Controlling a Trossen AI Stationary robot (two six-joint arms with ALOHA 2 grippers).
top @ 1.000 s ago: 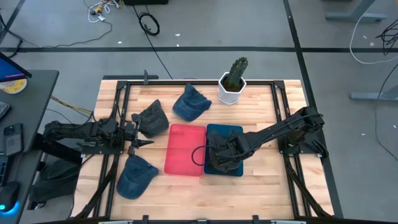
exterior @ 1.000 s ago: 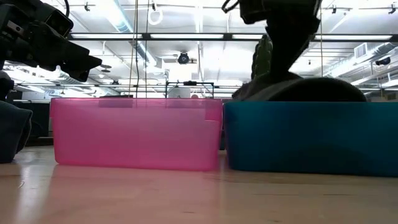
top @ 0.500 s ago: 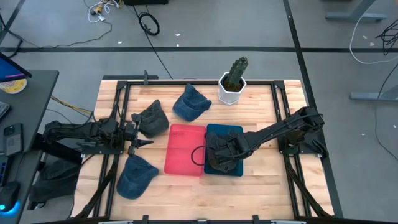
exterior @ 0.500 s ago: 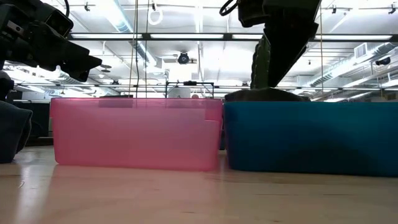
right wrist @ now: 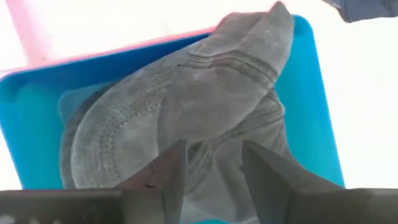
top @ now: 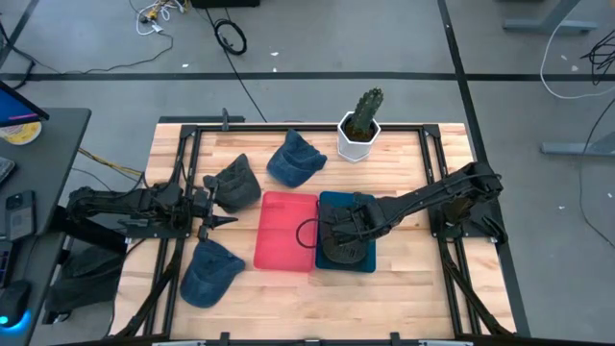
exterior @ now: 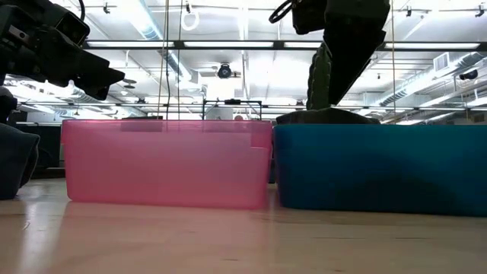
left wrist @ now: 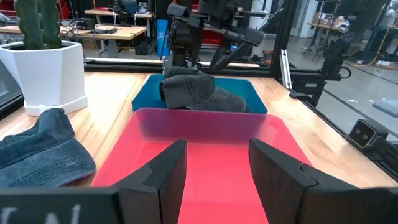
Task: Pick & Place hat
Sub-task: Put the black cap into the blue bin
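The grey hat [right wrist: 186, 118] lies in the blue bin [top: 368, 261], its crown poking above the rim, near the middle of the worktop [top: 413, 298]. The right end effector [top: 351, 223] hangs just above it, fingers spread and released, nothing between them. To finish well, I judge it should lift straight up so no finger snags the fabric and drags the hat back out. The left end effector [top: 213, 209] waits by the left edge, fingers apart and empty, facing the pink bin [top: 285, 231]. No brand, label or readable writing shows on hat or bins.
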